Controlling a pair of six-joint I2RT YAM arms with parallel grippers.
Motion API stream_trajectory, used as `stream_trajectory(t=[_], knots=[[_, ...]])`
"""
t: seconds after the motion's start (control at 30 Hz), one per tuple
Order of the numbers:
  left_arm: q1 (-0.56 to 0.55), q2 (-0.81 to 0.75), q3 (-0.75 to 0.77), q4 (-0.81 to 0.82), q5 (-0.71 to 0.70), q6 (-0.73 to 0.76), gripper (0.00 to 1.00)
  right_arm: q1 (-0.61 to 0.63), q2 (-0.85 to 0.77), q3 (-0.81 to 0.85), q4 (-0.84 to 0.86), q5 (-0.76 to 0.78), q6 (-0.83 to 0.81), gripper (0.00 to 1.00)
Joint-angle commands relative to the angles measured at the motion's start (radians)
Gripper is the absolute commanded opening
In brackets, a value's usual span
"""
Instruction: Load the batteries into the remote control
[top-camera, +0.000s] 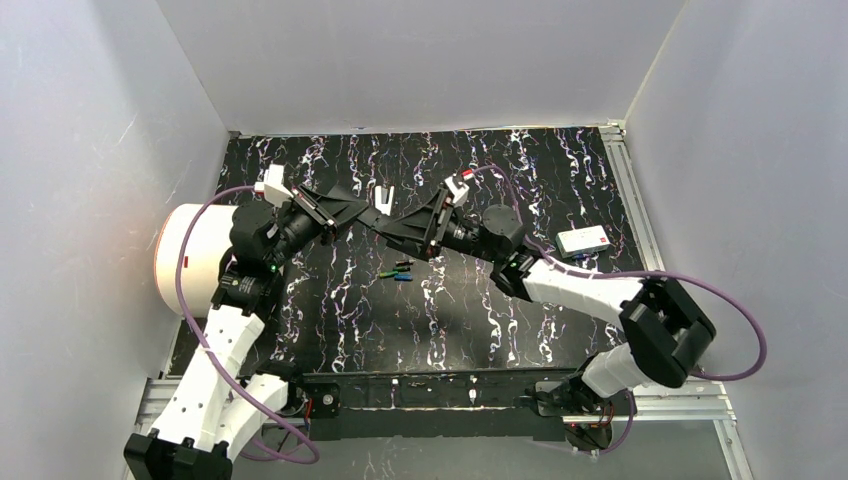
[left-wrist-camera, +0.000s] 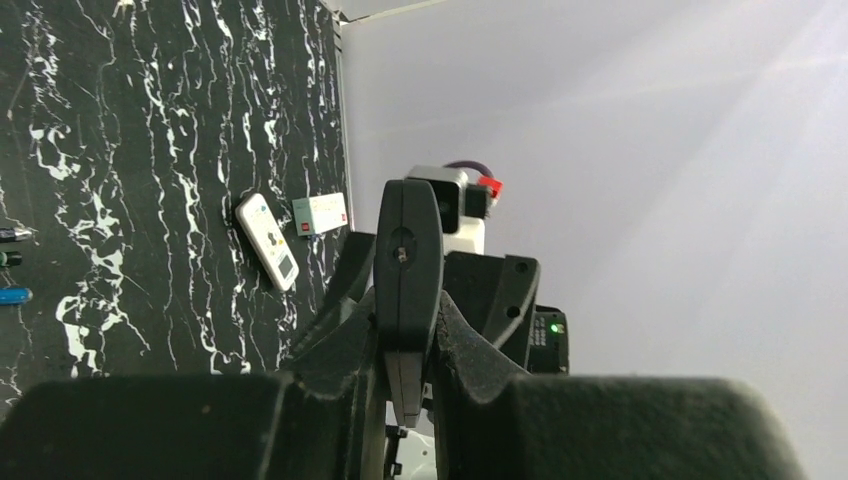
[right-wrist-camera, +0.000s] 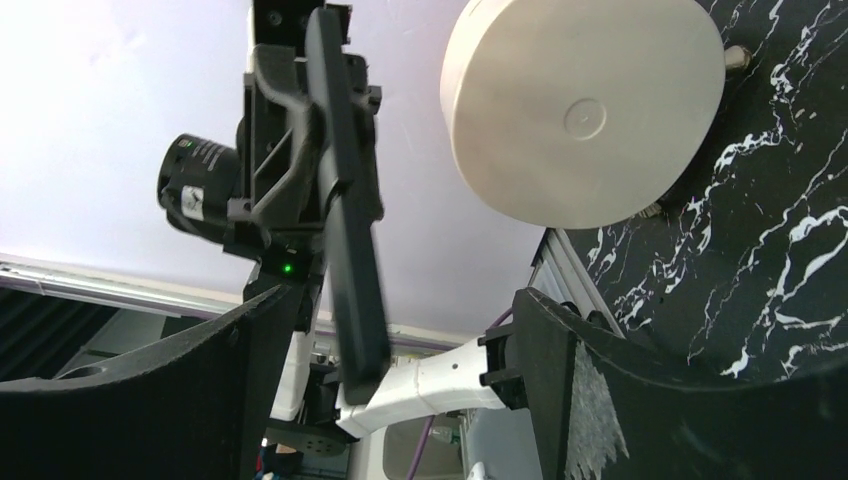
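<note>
My left gripper (top-camera: 358, 214) is shut on a black remote control (left-wrist-camera: 406, 258), held edge-on above the mat; in the left wrist view its fingers (left-wrist-camera: 345, 345) clamp both faces. My right gripper (top-camera: 402, 234) faces it, open, and in the right wrist view the remote's free end (right-wrist-camera: 350, 250) hangs between its spread fingertips (right-wrist-camera: 405, 300) without touching either. The batteries (top-camera: 400, 271), green, black and blue, lie together on the mat just below both grippers. They also show at the left edge of the left wrist view (left-wrist-camera: 12, 295).
A white remote (top-camera: 383, 195) lies on the mat behind the grippers and shows in the left wrist view (left-wrist-camera: 267, 240). A small white box (top-camera: 584, 240) sits at the right. A large white round container (top-camera: 185, 258) stands at the mat's left edge.
</note>
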Motion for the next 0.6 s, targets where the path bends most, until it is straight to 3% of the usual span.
stream_trajectory(t=[0.0, 0.2, 0.57], knots=[[0.000, 0.003, -0.013, 0.040, -0.019, 0.039, 0.00, -0.009, -0.106, -0.050, -0.046, 0.019, -0.039, 0.87], [0.001, 0.011, -0.023, 0.044, -0.011, 0.044, 0.00, -0.009, -0.142, -0.077, -0.082, 0.034, -0.049, 0.86], [0.001, 0.017, -0.019, 0.045, 0.005, 0.044, 0.00, -0.009, -0.120, -0.081, -0.138, 0.050, -0.032, 0.54]])
